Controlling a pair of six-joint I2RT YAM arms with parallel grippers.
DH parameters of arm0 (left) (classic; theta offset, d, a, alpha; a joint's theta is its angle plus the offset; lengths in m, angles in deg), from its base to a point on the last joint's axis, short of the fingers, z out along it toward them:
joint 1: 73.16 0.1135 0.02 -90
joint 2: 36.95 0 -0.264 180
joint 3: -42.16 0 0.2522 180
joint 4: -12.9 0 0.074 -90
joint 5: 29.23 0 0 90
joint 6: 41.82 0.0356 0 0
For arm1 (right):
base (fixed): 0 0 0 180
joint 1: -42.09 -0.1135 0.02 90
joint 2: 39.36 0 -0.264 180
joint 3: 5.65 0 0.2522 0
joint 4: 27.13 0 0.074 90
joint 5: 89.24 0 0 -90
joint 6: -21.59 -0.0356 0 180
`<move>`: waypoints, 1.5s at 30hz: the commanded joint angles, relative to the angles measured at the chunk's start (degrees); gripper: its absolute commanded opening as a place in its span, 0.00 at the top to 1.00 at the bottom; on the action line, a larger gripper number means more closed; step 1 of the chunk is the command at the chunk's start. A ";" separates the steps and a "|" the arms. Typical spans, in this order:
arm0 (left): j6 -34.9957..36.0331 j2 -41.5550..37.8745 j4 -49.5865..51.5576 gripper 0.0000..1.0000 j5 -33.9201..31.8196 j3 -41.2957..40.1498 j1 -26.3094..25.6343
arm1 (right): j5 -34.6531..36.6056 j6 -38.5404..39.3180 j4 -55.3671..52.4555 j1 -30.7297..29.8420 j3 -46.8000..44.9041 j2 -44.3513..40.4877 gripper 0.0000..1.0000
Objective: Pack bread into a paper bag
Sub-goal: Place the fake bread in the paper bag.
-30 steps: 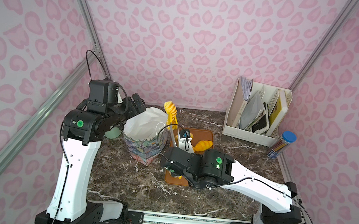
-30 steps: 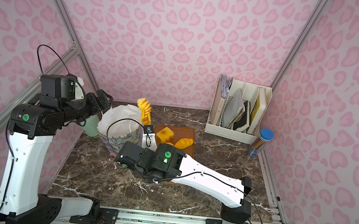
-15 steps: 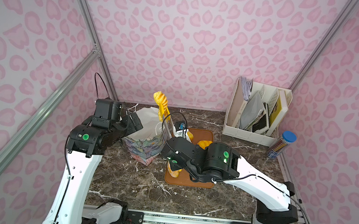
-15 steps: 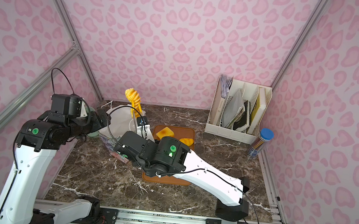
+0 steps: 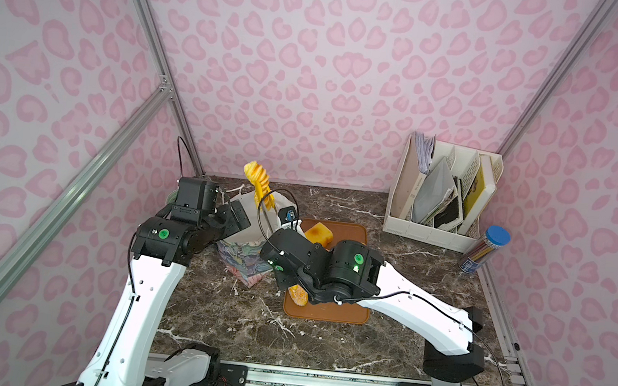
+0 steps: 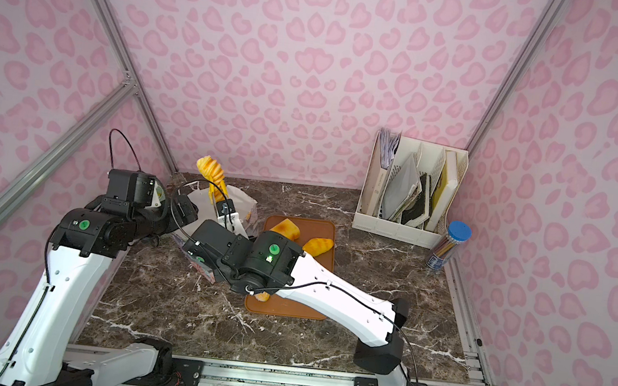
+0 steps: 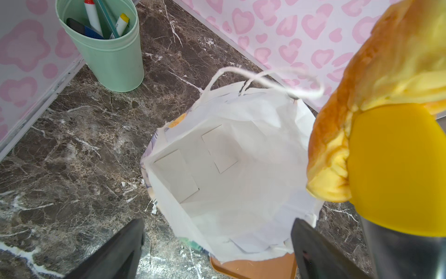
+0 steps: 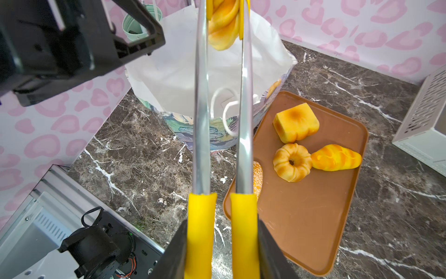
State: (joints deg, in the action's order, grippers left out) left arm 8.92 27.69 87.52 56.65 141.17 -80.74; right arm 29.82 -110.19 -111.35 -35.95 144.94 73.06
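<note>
The paper bag stands open with its white inside empty. My right gripper is shut on the yellow tongs, which pinch a ridged twisted roll above the bag's mouth. That roll also shows in the left wrist view. My left gripper is open, its fingers in the air above the bag's left side. On the brown tray lie a square loaf, a ring bun, a croissant and a sprinkled bun, the last partly hidden by the tongs.
A mint-green cup with pens stands in the back left corner behind the bag. A white file organizer and a blue-capped pencil tube sit at the back right. The tray touches the bag's right side.
The right arm has carried the tongs and roll left, from beside the bag to over its mouth. The left arm has sunk lower, its gripper still above the bag's rim.
</note>
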 commanded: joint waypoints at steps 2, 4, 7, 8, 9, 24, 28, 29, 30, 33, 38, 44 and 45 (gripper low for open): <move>-0.28 0.40 -1.89 0.02 0.68 -0.04 0.02 | 1.60 1.69 3.74 0.67 0.71 -1.51 0.81; -0.12 0.67 -1.89 0.02 0.67 0.06 0.05 | 1.99 1.83 3.61 1.02 0.64 -2.15 0.81; -0.06 1.05 -2.17 0.01 0.82 0.01 0.07 | 2.14 1.63 2.89 1.52 -0.01 -2.47 0.81; -0.10 1.27 -2.28 0.02 0.87 -0.07 0.03 | 1.84 1.35 2.98 1.57 -0.81 -2.52 0.81; -0.09 1.49 -2.32 0.01 0.72 -0.07 0.02 | 1.20 1.19 3.45 1.56 -1.98 -2.60 0.81; 0.51 2.33 -2.59 0.02 0.52 -3.34 0.10 | -3.72 0.67 6.87 1.71 -7.89 0.70 0.82; 0.29 1.44 -2.47 0.02 0.60 -5.04 0.04 | -3.99 0.32 6.59 1.80 -8.66 0.52 0.83; 0.18 1.17 -2.50 0.01 0.66 -5.66 0.02 | -4.08 0.13 6.43 1.83 -8.90 0.43 0.83; 0.09 0.87 -2.45 0.01 0.69 -6.38 0.07 | -4.09 0.03 6.44 1.79 -9.19 0.27 0.83; -0.08 0.14 -2.59 0.02 0.53 -8.25 0.08 | -4.10 -0.19 6.40 1.75 -9.74 -0.18 0.83; -0.50 -0.05 -2.93 0.02 -0.10 -10.70 0.03 | -4.42 -0.49 6.14 1.78 -9.83 -0.53 0.82; -0.94 1.68 -2.51 0.16 -0.22 -10.81 0.10 | -4.75 -1.43 5.41 1.71 -9.88 -0.75 0.74; -0.98 2.03 -2.52 0.20 0.02 -10.60 0.02 | -4.71 -1.78 5.07 1.66 -9.91 -0.79 0.71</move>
State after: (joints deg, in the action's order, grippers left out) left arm 7.91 29.09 85.21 56.81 130.27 -80.74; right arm 24.10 -110.85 -106.58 -34.10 135.06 72.87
